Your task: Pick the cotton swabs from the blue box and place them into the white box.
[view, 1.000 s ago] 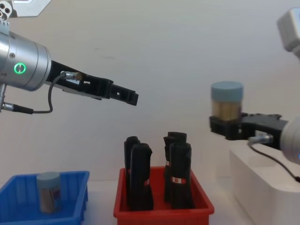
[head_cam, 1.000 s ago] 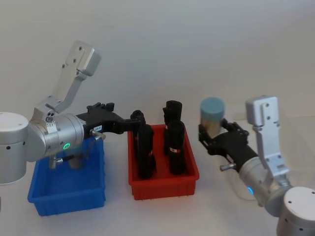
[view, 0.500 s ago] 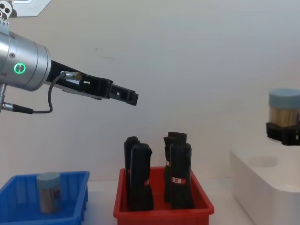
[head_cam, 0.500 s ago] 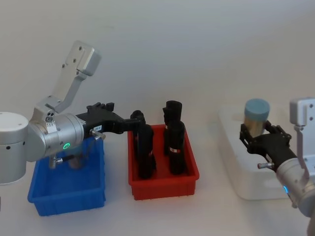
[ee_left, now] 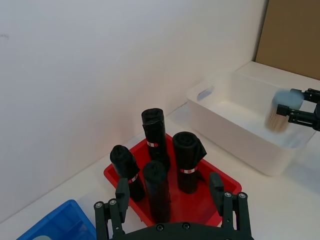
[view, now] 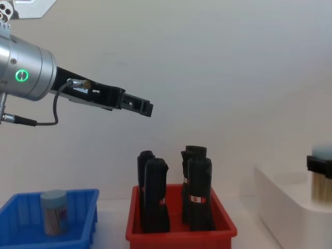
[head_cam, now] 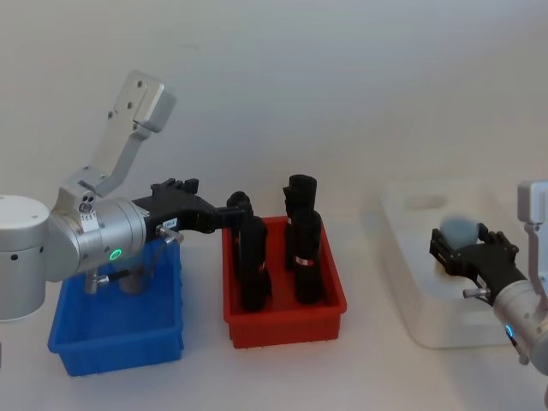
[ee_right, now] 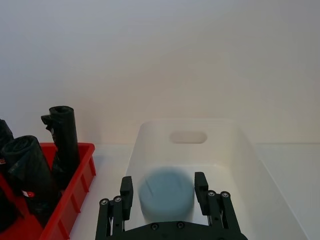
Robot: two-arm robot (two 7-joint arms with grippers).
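Observation:
My right gripper (head_cam: 469, 250) is letting go of a tub of cotton swabs (head_cam: 460, 229), a clear tub with a grey-blue lid (ee_right: 166, 192). The tub is low inside the white box (head_cam: 402, 257), between the walls; the chest view has the tub (view: 321, 182) at the right edge, just above the box rim (view: 280, 189). Another cotton swabs tub (view: 54, 211) stands in the blue box (view: 21, 228), partly hidden by my left arm in the head view. My left gripper (head_cam: 235, 211) hovers open and empty over the back left of the red bin.
A red bin (head_cam: 287, 324) holding several upright black rolls with red labels (head_cam: 306, 257) stands between the blue box (head_cam: 120, 336) and the white box. A plain wall runs behind the table. Bare table lies in front of the bins.
My right gripper has carried the tub to the right and then down into the white box. The left arm has not moved.

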